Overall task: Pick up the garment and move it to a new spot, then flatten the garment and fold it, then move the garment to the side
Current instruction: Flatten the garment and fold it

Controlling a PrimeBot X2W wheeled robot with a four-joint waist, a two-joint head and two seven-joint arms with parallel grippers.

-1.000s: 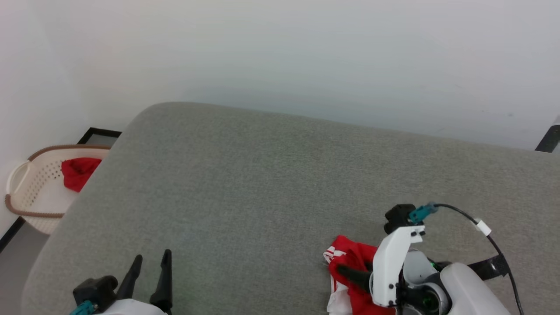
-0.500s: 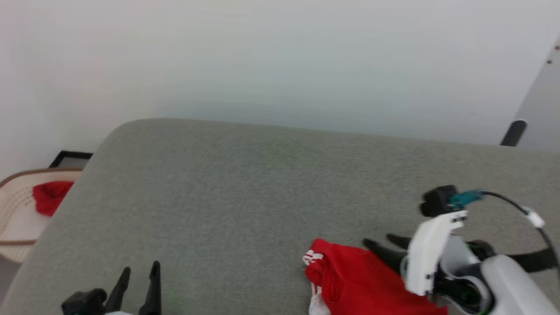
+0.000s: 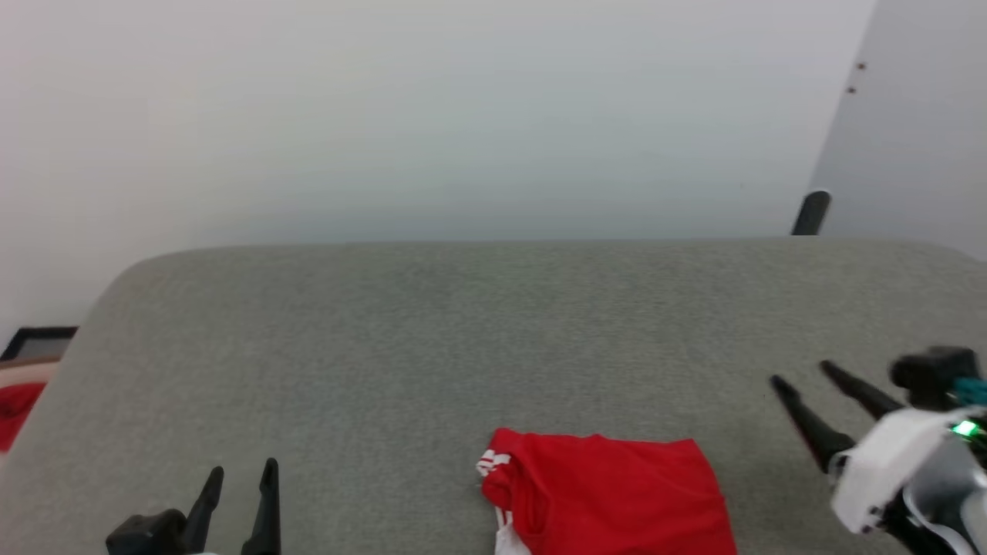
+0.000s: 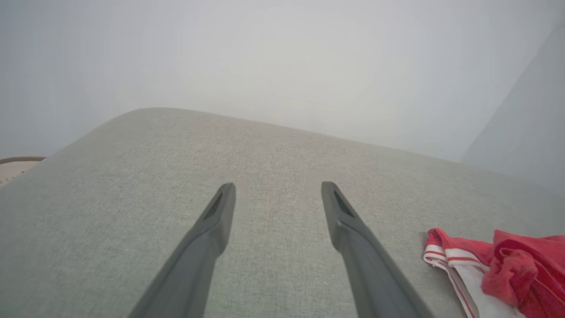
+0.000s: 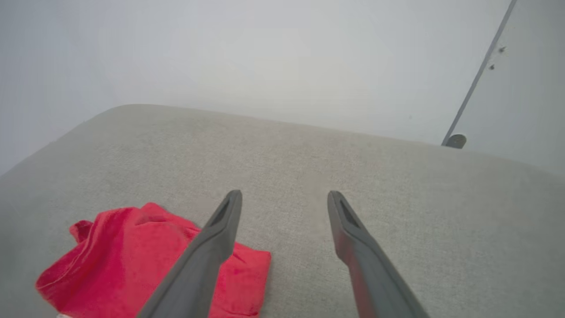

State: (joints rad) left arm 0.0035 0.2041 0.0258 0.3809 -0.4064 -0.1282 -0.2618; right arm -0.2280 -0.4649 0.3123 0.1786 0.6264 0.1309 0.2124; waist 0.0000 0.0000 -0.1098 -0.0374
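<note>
While the red shirt (image 3: pixel 609 493) lies folded at bottom centre on the grey table (image 3: pixel 463 347), left tool (image 3: pixel 241 469) and right tool (image 3: pixel 800 372) hang open and empty either side, likely clear before sliding it aside.

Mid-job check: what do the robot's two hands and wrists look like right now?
The left hand and the right hand each have two long, tapering dark fingers. Behind the right hand's fingers sits a white housing with a lit green light, topped by a black block with a teal connector.
</note>
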